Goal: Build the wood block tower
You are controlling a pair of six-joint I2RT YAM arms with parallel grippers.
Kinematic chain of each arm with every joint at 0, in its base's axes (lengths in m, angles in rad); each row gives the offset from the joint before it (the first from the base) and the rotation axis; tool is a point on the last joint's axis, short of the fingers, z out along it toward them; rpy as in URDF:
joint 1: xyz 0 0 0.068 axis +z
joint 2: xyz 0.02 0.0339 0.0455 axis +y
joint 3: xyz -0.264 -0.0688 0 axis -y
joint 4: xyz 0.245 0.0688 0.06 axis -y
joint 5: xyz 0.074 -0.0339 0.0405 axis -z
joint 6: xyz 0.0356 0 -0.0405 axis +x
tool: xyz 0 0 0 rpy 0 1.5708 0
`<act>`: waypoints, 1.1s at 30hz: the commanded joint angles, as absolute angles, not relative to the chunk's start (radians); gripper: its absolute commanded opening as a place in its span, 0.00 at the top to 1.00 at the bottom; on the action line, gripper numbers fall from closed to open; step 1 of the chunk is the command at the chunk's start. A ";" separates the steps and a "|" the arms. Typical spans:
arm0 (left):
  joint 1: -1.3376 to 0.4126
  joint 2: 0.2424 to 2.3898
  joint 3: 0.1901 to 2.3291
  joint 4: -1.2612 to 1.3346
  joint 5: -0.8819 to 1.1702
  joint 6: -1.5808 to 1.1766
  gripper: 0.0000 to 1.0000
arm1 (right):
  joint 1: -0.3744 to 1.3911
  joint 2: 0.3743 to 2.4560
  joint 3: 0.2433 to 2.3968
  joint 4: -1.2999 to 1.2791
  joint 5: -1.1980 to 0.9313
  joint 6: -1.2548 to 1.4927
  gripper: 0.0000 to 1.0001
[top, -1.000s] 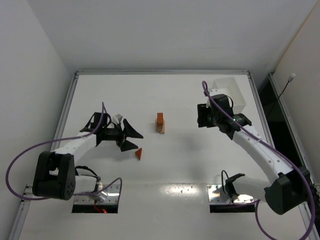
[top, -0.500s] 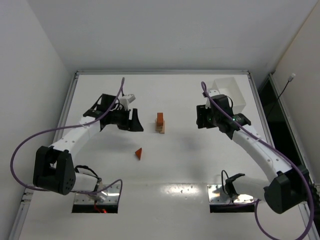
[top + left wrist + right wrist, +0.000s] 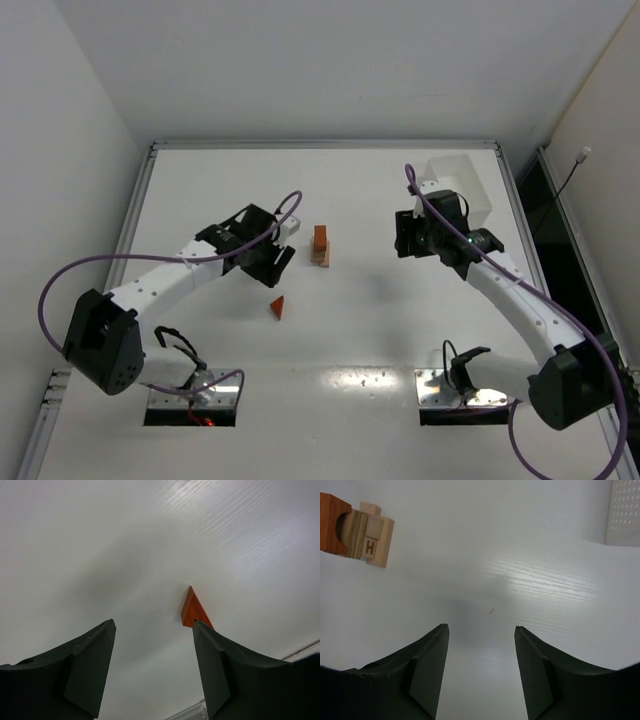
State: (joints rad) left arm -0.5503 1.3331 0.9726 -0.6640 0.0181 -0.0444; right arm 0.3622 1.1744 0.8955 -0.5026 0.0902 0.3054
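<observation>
The wood block tower [image 3: 320,245] stands mid-table, a reddish-brown arch piece on pale tan blocks; the right wrist view shows the tower [image 3: 355,527] at its top left, one block marked H. An orange triangular wedge [image 3: 278,307] lies loose on the table in front of the tower and to its left. My left gripper [image 3: 277,267] hovers just behind the wedge, open and empty. In the left wrist view the wedge [image 3: 192,611] shows past the right fingertip, outside the gap of the left gripper [image 3: 153,622]. My right gripper [image 3: 401,236] [image 3: 481,627] is open and empty, right of the tower.
A white plastic bin [image 3: 465,185] sits at the back right corner, behind the right gripper; its perforated corner [image 3: 625,512] shows in the right wrist view. The table's raised rim [image 3: 140,210] runs along the left side.
My left arm has mainly turned at the wrist, and its gripper now hangs over the wedge, close to the tower. The right arm has not moved.
</observation>
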 commanded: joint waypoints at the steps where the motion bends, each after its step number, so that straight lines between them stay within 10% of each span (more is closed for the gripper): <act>1: -0.560 1.325 0.957 -0.695 0.001 -0.011 0.41 | 0.357 1.140 0.887 -0.469 0.081 0.290 0.48; 33: -0.600 1.571 0.976 -0.704 0.222 -0.041 0.50 | 0.321 1.149 0.868 -0.479 0.044 0.272 0.48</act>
State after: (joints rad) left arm -0.5900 1.5639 0.9592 -0.7177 0.2070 -0.0383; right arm 0.3244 1.1526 0.8715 -0.5026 0.0536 0.2821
